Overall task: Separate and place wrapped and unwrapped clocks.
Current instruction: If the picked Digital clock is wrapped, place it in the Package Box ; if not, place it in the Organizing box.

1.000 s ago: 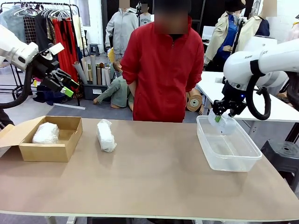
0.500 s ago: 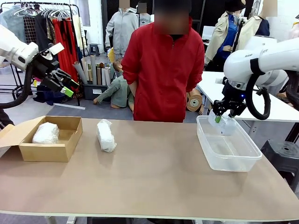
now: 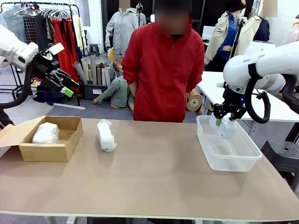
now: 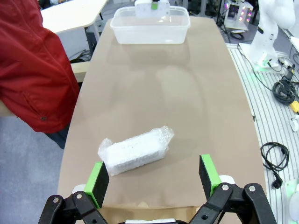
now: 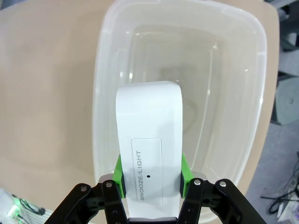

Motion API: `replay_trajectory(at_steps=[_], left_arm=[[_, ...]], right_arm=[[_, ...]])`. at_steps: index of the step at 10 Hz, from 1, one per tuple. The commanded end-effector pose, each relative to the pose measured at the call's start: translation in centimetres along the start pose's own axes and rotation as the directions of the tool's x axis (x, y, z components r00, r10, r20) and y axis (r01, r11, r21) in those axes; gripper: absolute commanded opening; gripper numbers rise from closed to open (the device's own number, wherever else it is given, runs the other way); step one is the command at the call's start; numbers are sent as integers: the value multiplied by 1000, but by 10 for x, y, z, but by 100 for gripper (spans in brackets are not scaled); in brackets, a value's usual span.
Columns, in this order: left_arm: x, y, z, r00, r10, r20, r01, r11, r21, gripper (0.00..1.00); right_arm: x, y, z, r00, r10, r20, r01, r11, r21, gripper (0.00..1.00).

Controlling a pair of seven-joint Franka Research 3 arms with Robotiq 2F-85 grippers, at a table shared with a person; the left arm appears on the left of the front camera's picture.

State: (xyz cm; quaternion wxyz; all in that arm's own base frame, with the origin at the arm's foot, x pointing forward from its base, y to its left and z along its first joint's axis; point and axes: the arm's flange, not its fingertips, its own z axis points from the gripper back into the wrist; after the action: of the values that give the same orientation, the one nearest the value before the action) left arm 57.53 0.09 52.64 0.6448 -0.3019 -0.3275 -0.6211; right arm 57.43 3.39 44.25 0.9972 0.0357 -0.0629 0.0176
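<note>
My right gripper (image 3: pixel 218 121) is shut on the bare white clock (image 3: pixel 228 127) and holds it just above the far end of a clear plastic tub (image 3: pixel 230 154). In the right wrist view the clock (image 5: pixel 149 130), printed SNOOZE/LIGHT, sits between the green pads (image 5: pixel 118 173) over the tub (image 5: pixel 106 70). One wrapped clock (image 3: pixel 106 135) lies on the table left of centre. Another wrapped clock (image 3: pixel 45 133) lies inside a cardboard box (image 3: pixel 70 142). My left gripper (image 3: pixel 64 85) hangs open, high above the box. Its wrist view looks down on the wrapped clock (image 4: pixel 135 150) beyond the fingers (image 4: pixel 98 181).
A person in a red jacket (image 3: pixel 161 70) stands at the far edge of the table, hands out of sight. The brown tabletop (image 3: pixel 154 177) is bare across the middle and front. The tub (image 4: pixel 150 25) sits at the table's right end.
My right gripper has come down a little with the bare clock, closer to the tub. The left arm and both wrapped clocks have stayed put.
</note>
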Motion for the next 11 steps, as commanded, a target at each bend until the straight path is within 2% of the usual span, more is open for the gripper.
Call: replay_trajectory(at_steps=[1,7,11], left_arm=[[2,-1,2,1000,-3,1,3,1000,2,100],[2,-1,2,1000,-3,1,3,1000,2,100],[2,-1,2,1000,-3,1,3,1000,2,100]], right_arm=[[15,-5,-15,997,-75,17,76,995,-66,0],[19,-13,-72,994,-106,-26,101,983,-153,0],[15,-17,-86,993,-108,-55,98,983,-155,0]])
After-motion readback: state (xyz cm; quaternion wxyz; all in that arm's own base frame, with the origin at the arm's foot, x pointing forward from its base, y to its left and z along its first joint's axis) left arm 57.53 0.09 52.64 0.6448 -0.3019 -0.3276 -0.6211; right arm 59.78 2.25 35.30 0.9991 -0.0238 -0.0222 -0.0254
